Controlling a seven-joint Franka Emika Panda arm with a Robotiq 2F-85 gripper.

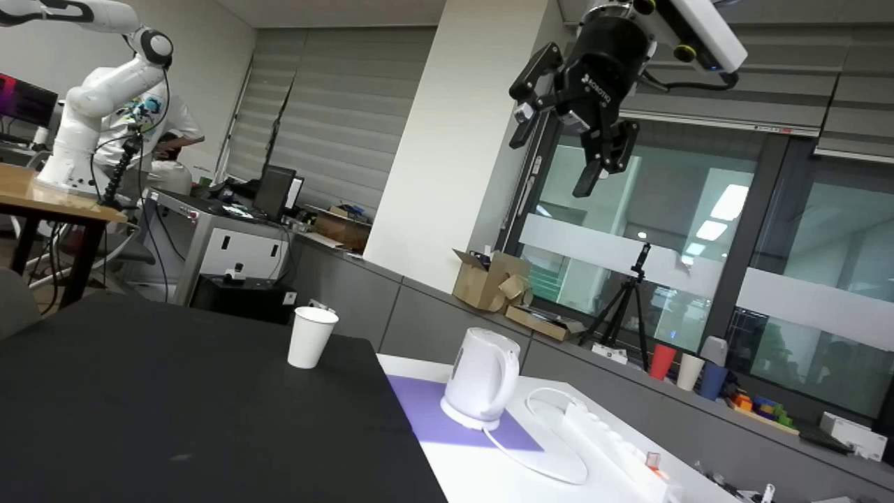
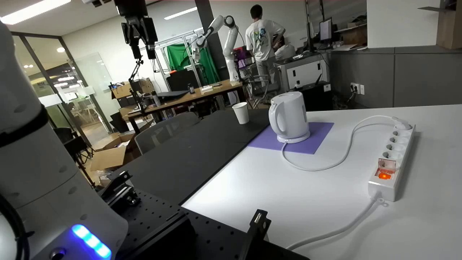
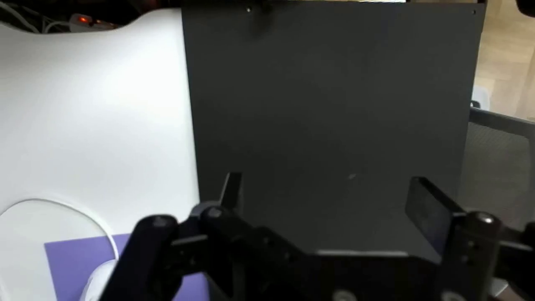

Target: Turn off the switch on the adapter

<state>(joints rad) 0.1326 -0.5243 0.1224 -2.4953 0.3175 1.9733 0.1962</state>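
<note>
The adapter is a long white power strip on the white table, in both exterior views. Its switch glows orange near one end. A small clear cover stands raised beside the switch. A white plug is in the far socket. My gripper is high above the tables, with its fingers apart and nothing between them. It also shows in an exterior view and in the wrist view, where it is over the black table. The adapter is out of the wrist view.
A white kettle stands on a purple sheet; its cord runs to the adapter. A white paper cup stands on the black table. A black metal plate lies at the robot base. The adapter's thick cable crosses the white table.
</note>
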